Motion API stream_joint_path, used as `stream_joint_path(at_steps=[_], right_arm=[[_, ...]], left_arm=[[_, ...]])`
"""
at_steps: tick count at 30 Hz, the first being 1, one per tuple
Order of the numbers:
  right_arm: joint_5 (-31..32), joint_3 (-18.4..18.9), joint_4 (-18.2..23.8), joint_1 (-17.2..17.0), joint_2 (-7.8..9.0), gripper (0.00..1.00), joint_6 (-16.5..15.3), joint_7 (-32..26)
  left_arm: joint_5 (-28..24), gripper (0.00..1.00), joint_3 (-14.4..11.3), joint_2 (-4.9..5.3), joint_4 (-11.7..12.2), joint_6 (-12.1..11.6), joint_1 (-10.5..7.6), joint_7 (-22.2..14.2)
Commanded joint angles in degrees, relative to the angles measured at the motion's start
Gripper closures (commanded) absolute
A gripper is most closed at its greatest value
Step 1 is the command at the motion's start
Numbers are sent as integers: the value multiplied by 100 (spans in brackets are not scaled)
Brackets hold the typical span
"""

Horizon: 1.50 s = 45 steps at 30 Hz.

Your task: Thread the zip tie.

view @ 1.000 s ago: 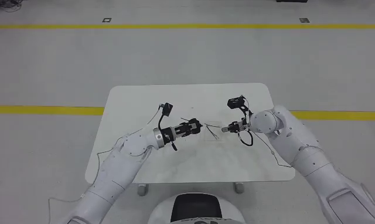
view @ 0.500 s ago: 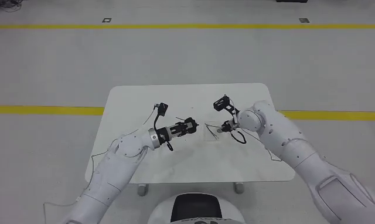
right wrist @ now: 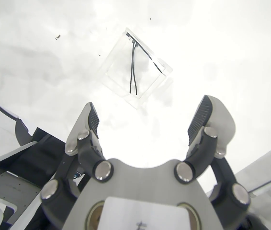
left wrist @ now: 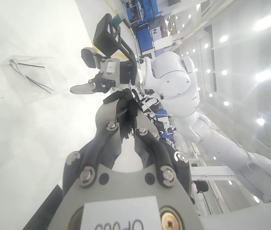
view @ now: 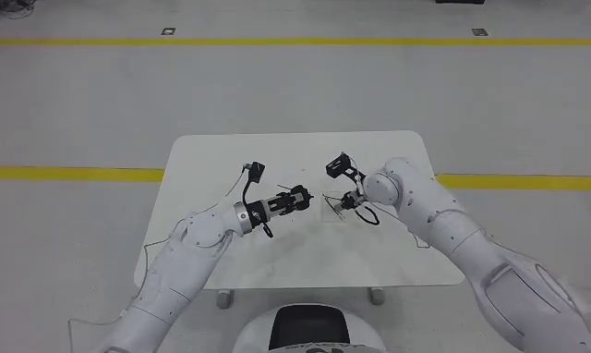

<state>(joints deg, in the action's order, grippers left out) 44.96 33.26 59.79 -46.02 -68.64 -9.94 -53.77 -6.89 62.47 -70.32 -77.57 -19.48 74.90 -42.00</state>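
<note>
How far threading has got is not clear. The left jaws are closed tight on a thick, dark bundle (left wrist: 125, 106), held up off the bench (view: 231, 159) and pointing toward the other arm. Whether there is a tail in it that has entered a head cannot be made out, since it is crumpled between the pads. The right jaws stand wide apart and hold nothing. In the left wrist view they sit just beyond the held bundle, close to it but not touching. From the right wrist view they hang above a clear tray (right wrist: 147, 81) lying flat on the bench, with a few ties (right wrist: 133, 72) inside it.

The bundle is held up, and that is all that I can make out as done. Unless it has been done already, what is left is for a tie's free end to be fed through its head and pulled snug. Nothing shows a closed loop.

Over the last second the right arm (view: 416, 205) has swung in across the bench toward the left one, so its jaws have gone from well apart from the left jaws to near them, now over the tray. The left jaws have drifted only a little and keep their grip. The tray and its ties lie where they were.
</note>
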Motion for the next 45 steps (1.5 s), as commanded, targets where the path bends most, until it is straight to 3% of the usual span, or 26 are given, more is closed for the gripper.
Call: stream_joint_path(at_steps=[1,5,13,14,15,16,17,18,19,22,24,28,32,37,45], right_arm=[[148,-11,-6,-30,3,0,-110,143],[184,-26,-80,-16,-32,0,-437,263],[210,-39,-118,-18,-48,0,-452,300],[267,-42,-98,-58,-46,5,-461,396],[322,-45,-70,-91,-45,42,-503,441],[332,-46,-46,-108,-46,49,-569,446],[344,-50,-23,-120,-48,42,-621,440],[363,-58,0,-135,-55,42,-666,424],[378,-64,4,-143,-62,49,-680,419],[442,-123,-77,-154,-113,53,-660,398],[423,-146,-153,-147,-149,64,-715,422],[412,-190,-342,-115,-232,73,-786,498],[416,-237,-548,-59,-322,77,-794,563],[397,-322,-870,14,-465,75,-790,686],[206,-518,-1529,213,-787,75,-936,554]], left_arm=[[0,100,0,0,0,0,0,0],[0,100,0,0,0,0,0,0],[0,100,0,0,0,0,0,0],[0,100,0,0,0,0,0,0],[0,100,0,0,0,0,0,0],[0,100,0,0,0,0,0,0],[0,100,0,0,0,0,0,0],[0,100,0,0,0,0,0,0],[0,100,0,0,0,0,0,0],[0,100,0,0,0,0,0,0],[0,100,0,0,0,0,0,0],[0,100,0,0,0,0,0,0],[0,100,0,0,0,0,0,0],[0,100,0,0,0,0,0,0],[0,100,0,0,0,0,0,0]])
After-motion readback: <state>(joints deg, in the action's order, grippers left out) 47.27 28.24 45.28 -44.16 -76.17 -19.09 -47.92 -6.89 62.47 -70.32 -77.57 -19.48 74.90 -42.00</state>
